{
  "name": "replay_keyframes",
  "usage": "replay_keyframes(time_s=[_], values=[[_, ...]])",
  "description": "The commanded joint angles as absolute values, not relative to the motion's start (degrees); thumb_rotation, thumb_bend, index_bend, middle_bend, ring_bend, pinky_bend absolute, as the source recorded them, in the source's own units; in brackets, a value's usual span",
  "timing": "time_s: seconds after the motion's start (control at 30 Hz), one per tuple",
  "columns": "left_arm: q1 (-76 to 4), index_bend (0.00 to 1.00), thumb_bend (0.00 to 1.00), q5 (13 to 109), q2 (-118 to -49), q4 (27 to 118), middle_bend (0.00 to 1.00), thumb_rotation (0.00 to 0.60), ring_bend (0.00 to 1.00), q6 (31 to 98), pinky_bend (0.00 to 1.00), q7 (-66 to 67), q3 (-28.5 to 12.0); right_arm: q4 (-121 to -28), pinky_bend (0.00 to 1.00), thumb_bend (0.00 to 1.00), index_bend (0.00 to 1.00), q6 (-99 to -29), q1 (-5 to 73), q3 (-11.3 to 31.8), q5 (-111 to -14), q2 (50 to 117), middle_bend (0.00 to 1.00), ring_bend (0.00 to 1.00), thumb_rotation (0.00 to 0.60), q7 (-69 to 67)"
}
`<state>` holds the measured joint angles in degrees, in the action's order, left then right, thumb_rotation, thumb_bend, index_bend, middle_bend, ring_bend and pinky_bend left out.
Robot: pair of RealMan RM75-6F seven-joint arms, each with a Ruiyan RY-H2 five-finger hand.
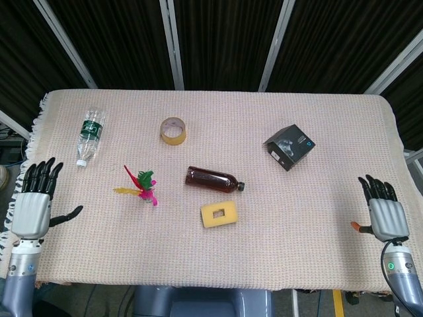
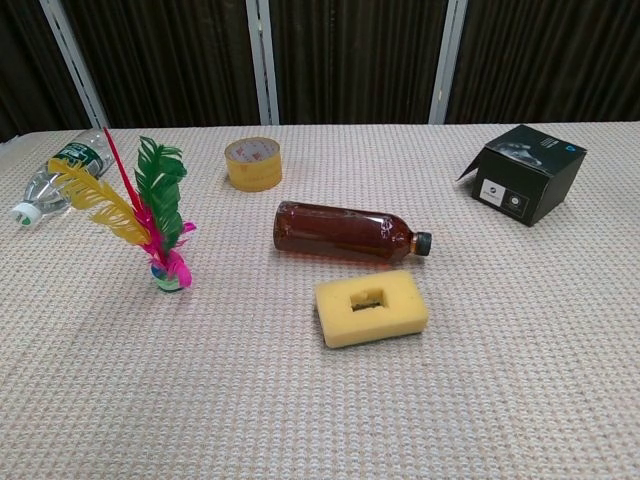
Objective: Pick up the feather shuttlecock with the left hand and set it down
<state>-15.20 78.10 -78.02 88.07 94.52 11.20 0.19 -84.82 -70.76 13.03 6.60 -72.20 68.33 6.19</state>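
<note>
The feather shuttlecock (image 1: 141, 187) stands upright on its base on the woven cloth, its red, yellow, green and pink feathers (image 2: 140, 205) pointing up. Nothing touches it. My left hand (image 1: 34, 205) is at the table's left edge, well to the left of the shuttlecock, fingers spread and holding nothing. My right hand (image 1: 384, 212) hovers at the right front edge, fingers apart and empty. Neither hand shows in the chest view.
A clear water bottle (image 1: 90, 133) lies at the back left. A roll of yellow tape (image 1: 173, 130), a brown bottle (image 1: 213, 179) on its side, a yellow sponge block (image 1: 220, 214) and a black box (image 1: 289, 146) lie to the right of the shuttlecock.
</note>
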Motion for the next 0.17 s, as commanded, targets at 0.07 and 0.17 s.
replay_keyframes(time_s=[0.07,0.17], values=[[-8.4,0.06,0.06,62.8,-71.3,102.0,0.0,0.508,0.0,89.7,0.0,22.3,-1.0,-85.3,0.0,0.08,0.0,-71.7,12.4,6.3,-73.6,67.3,0.0,0.0,0.6,4.8],[-8.7,0.06,0.07,61.4,-71.4,100.3,0.0,0.51,0.0,86.6,0.0,20.8,-1.5,-85.7,0.0,0.08,0.0,-72.2,12.0,5.8,-74.4,67.1,0.0,0.0,0.6,4.7]])
